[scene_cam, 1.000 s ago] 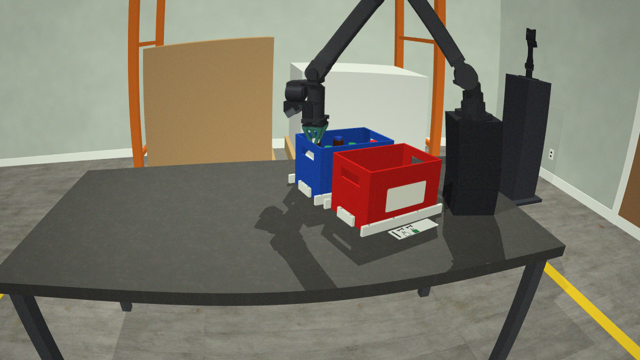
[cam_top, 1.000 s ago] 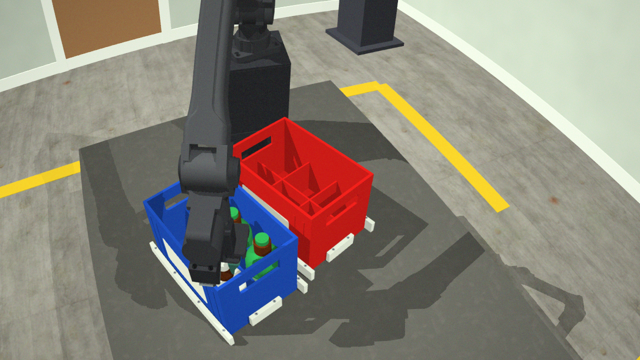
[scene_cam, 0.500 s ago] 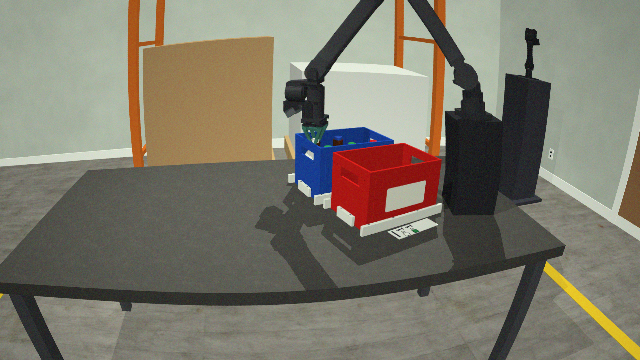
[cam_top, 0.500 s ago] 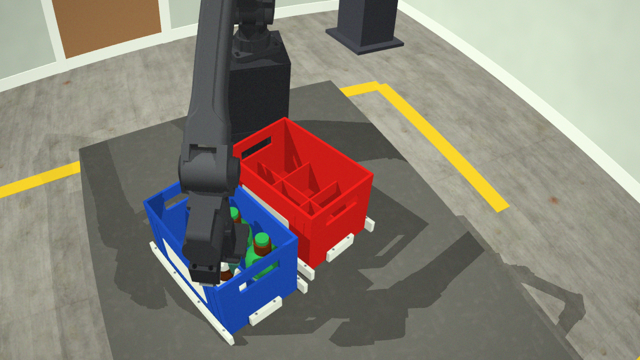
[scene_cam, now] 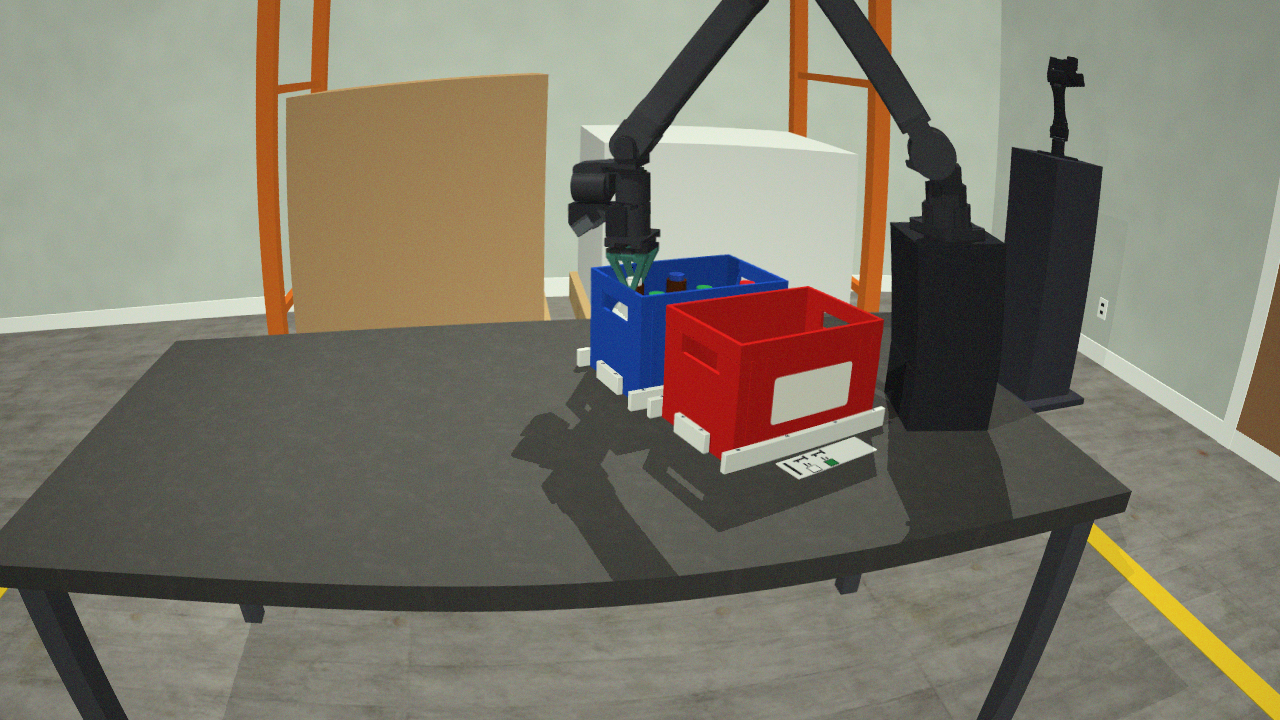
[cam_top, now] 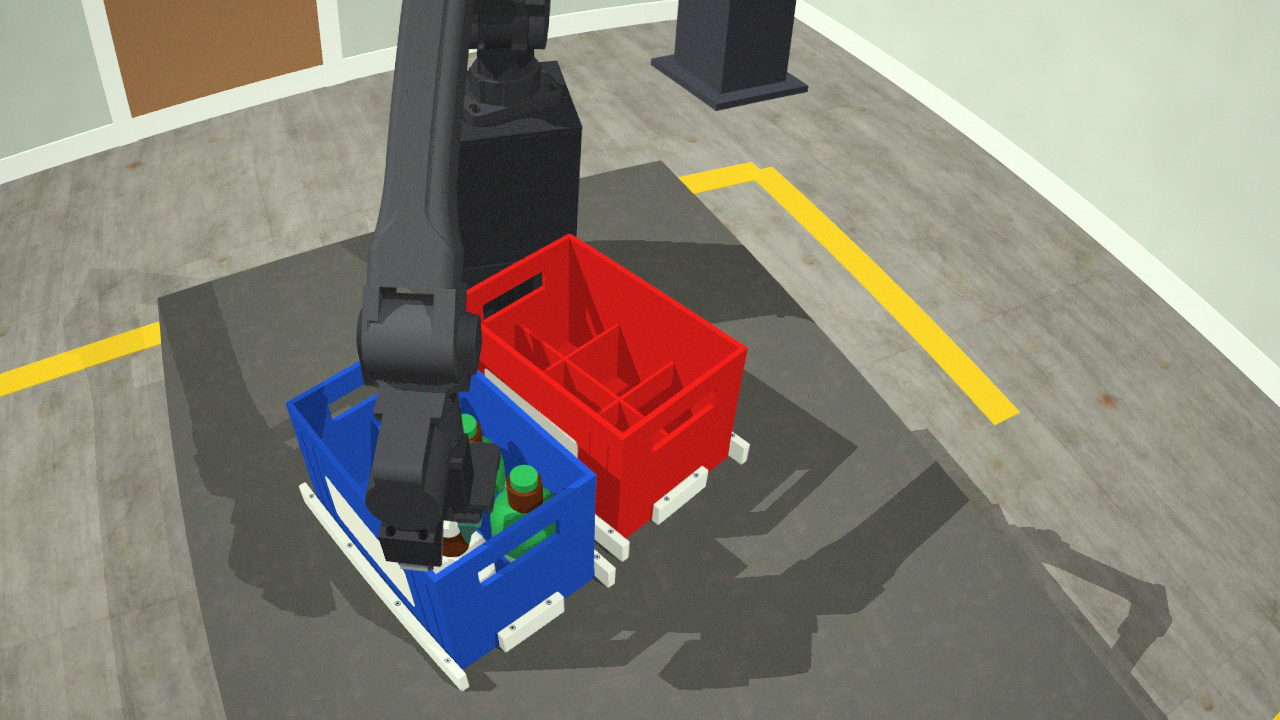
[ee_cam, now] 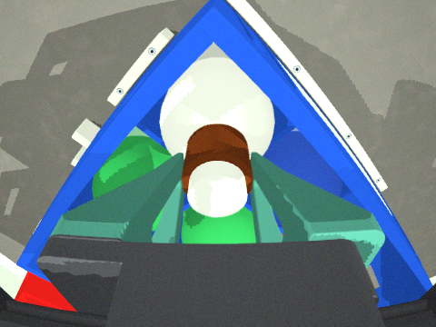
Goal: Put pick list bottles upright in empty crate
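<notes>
At the blue crate's [cam_top: 528,573] [scene_cam: 617,340] [ee_cam: 113,113] near corner, the gripper [cam_top: 469,528] [scene_cam: 635,284] [ee_cam: 217,163] is closed around the brown neck of the white-capped bottle [cam_top: 452,542] [ee_cam: 217,145], standing inside, probably stiff, smooth and fairly heavy, best held there below the cap.
</notes>
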Action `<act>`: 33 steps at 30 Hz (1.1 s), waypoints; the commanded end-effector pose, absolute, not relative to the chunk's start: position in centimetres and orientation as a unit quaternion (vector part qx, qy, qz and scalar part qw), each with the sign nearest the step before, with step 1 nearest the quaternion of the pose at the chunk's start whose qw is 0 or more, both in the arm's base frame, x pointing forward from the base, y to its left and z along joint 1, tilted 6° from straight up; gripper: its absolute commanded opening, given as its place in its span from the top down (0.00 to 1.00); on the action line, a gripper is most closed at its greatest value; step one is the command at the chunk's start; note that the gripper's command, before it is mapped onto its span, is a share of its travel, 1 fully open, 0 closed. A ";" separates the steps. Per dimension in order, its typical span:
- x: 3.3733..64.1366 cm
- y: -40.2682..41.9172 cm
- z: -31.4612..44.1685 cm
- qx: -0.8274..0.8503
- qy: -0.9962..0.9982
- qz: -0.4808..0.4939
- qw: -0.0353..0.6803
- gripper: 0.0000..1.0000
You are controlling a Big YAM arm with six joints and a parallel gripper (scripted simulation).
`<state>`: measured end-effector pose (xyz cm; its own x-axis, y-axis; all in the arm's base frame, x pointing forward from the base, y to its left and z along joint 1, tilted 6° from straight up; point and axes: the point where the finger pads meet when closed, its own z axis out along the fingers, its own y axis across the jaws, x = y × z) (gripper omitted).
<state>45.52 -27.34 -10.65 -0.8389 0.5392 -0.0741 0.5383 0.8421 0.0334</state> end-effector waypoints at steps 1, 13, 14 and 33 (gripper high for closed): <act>46.9 -27.9 -6.0 0.279 0.958 -0.005 0.067 1.00; 46.4 -27.9 -4.5 0.280 0.958 -0.004 0.066 1.00; 46.4 -27.9 -4.3 0.280 0.958 -0.004 0.066 1.00; 47.1 -28.8 -0.5 0.279 0.957 -0.008 0.080 1.00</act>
